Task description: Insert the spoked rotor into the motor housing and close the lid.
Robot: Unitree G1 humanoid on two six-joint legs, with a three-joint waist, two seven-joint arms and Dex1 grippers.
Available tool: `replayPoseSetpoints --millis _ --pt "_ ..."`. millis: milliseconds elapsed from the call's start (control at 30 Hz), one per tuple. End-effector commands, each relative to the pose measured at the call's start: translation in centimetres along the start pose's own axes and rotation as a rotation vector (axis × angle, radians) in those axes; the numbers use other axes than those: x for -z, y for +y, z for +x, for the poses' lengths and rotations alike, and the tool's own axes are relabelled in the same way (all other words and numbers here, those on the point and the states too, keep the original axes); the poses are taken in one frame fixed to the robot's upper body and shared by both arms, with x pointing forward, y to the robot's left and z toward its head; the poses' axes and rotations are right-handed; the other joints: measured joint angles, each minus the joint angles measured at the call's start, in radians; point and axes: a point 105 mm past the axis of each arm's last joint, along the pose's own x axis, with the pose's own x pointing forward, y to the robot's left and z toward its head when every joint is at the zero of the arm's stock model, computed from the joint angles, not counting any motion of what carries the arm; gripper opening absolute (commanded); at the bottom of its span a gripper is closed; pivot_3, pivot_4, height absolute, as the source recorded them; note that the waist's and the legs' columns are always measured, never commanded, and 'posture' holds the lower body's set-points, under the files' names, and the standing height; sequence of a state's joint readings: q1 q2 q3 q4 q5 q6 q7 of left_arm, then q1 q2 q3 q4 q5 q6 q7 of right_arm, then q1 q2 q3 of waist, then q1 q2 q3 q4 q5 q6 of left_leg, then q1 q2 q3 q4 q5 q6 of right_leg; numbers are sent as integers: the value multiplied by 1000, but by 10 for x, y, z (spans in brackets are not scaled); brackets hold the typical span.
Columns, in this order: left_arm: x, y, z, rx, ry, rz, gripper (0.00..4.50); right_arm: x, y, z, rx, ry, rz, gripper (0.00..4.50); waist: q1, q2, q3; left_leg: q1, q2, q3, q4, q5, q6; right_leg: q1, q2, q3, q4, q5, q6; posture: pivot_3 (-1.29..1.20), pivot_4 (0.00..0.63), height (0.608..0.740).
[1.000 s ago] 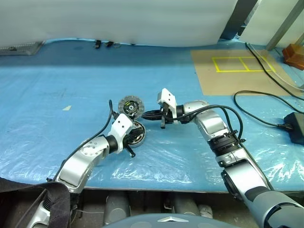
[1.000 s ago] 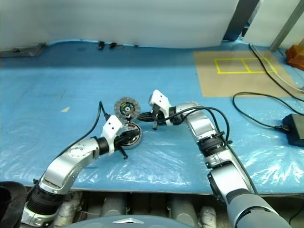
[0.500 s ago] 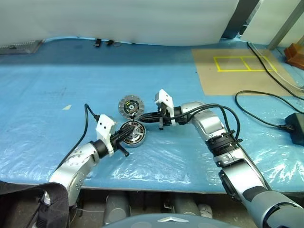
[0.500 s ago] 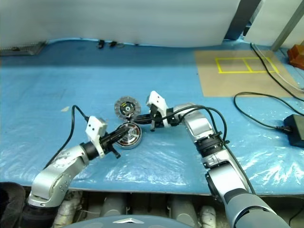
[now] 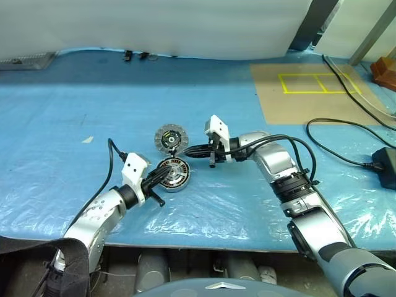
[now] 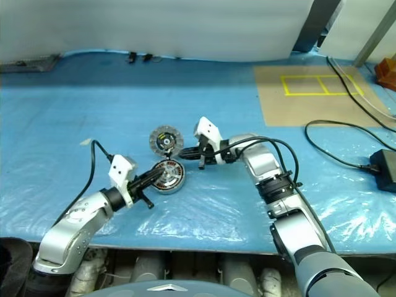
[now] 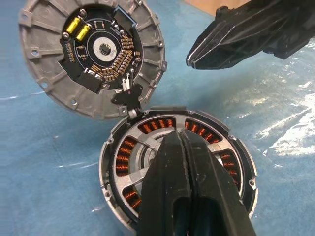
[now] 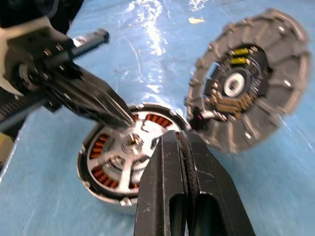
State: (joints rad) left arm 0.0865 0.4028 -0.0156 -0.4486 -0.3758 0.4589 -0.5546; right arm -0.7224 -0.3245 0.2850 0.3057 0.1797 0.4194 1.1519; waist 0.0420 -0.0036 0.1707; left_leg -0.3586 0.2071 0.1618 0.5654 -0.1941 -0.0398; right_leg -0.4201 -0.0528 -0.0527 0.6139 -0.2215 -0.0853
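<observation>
The motor housing lies on the blue sheet with copper windings showing. The spoked rotor sits inside it, silvery spokes over the windings. The lid stands open and tilted at the housing's far edge, its dark inner face with yellow marks towards me. My left gripper is shut and empty, its tips over the rotor near the hub; I cannot tell whether they touch. My right gripper is shut and empty, hovering just right of the lid, above the housing's far rim.
A brown board with yellow tape lies at the back right. Black cables and a black adapter lie on the right. Small dark parts rest by the back wall.
My left hand has drawn back to the left, uncovering the housing; only its fingertips stay over it. The right arm has kept still.
</observation>
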Motion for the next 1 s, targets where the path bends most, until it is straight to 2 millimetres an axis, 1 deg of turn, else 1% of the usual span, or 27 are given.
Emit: replayPoseSetpoints --millis 33,133,233,333,400,500,567,667,767,867,933,1000 --pt "-20 -1 -14 19 -92 30 20 -15 -15 -12 68 -34 -50 0 -1 0 0 0 0 0 0 0 0 0 0 0 0 0 0 0 150 740" --pt "-25 0 -25 39 -123 10 20 -16 -26 -16 117 -19 -64 0 -1 0 0 0 0 0 0 0 0 0 1 0 1 0 0 0 150 740" --pt "-22 7 -42 14 -113 2 20 -17 -38 -12 178 -4 -90 0 -4 0 0 1 0 0 0 0 0 0 1 0 1 0 0 0 150 740" --pt "-18 10 -59 -8 -95 -2 20 -19 -49 -1 253 4 -135 0 -3 0 0 1 0 1 0 0 0 -1 1 0 1 0 0 0 150 740" --pt "-11 8 -70 -13 -60 -6 20 -25 -55 9 314 -8 -213 0 -4 0 0 0 0 1 0 0 0 -2 1 0 1 0 0 0 150 740" --pt "-5 5 -81 -24 -39 -17 20 -33 -60 23 382 -30 -306 0 -4 0 0 -2 0 1 -1 0 0 -3 1 0 0 0 0 0 150 740" --pt "-2 4 -85 -42 -41 -25 20 -39 -60 34 392 -52 -337 0 -4 0 1 -2 1 1 -1 0 0 -3 0 0 0 0 0 0 150 740" --pt "0 2 -86 -52 -44 -32 20 -45 -57 45 346 -89 -320 0 -2 1 1 -1 1 1 -1 0 0 -3 0 0 1 0 0 0 150 740" --pt "6 1 -89 -60 -39 -43 20 -58 -46 54 191 -165 -199 0 -4 1 1 -1 1 1 0 0 0 -3 0 1 1 0 0 0 150 740" --pt "9 3 -95 -90 -45 -62 20 -69 -36 50 27 -240 -54 0 -3 2 2 -2 2 1 -1 -1 0 -3 1 1 1 0 0 0 150 740" --pt "14 4 -101 -108 -32 -64 20 -72 -34 45 -20 -261 -31 0 -3 2 2 -2 3 1 -1 0 0 -3 1 0 1 0 -1 0 150 740" --pt "17 5 -104 -115 -25 -65 20 -70 -28 40 -95 -253 -24 0 -2 2 2 -2 3 1 -1 0 0 -3 1 0 1 0 -1 0 150 740"
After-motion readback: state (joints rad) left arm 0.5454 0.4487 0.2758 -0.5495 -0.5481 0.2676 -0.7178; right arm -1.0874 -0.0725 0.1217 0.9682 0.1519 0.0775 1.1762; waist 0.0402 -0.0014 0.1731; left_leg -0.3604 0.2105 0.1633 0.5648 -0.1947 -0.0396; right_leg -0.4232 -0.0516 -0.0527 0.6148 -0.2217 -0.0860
